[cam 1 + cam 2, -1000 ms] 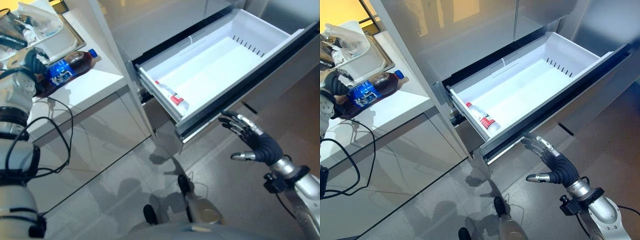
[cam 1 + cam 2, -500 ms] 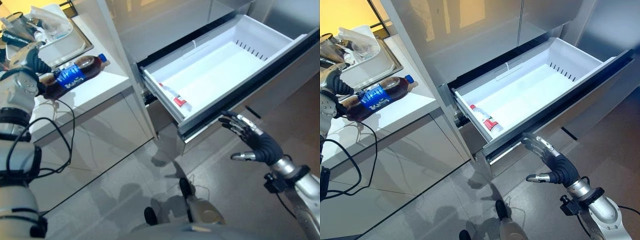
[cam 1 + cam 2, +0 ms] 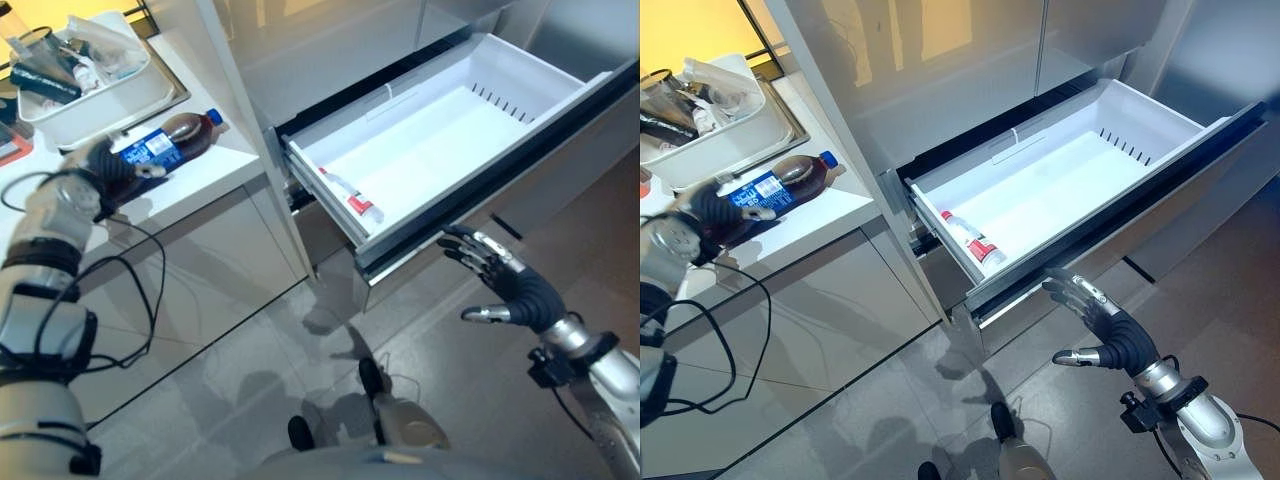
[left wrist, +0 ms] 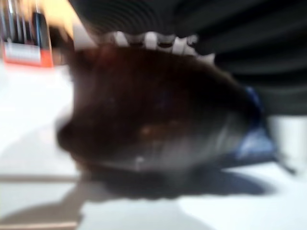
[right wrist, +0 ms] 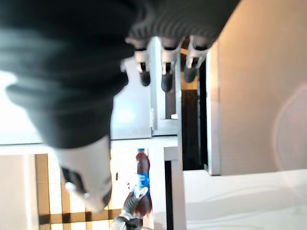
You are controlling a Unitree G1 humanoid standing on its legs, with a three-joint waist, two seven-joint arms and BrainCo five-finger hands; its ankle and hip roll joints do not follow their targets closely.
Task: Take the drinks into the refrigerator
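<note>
Since a second ago the cola bottle point(image 3: 165, 143) has stayed lying on its side on the white counter point(image 3: 205, 172), while the right hand has kept its place below the drawer. From the left eye, the left hand's fingers are spread open against the bottle's base end, the blue cap pointing toward the refrigerator drawer point(image 3: 440, 140), so the long axis runs roughly from the hand toward the drawer; a white bin point(image 3: 95, 85) of clutter sits just behind the bottle on the counter. From the right eye, the drawer stands pulled out, with a small red-labelled bottle point(image 3: 971, 240) lying in its near corner, and the right hand point(image 3: 1103, 332) hovers just in front of the drawer's front edge, fingers spread and empty. Through the left wrist camera the dark bottle body point(image 4: 153, 110) sits close against the palm, blurred. Through the right wrist camera the fingers point(image 5: 165, 67) hang straight and apart. Judging by this, the left hand is far nearer the bottle, and the drawer lies well off to its right.
</note>
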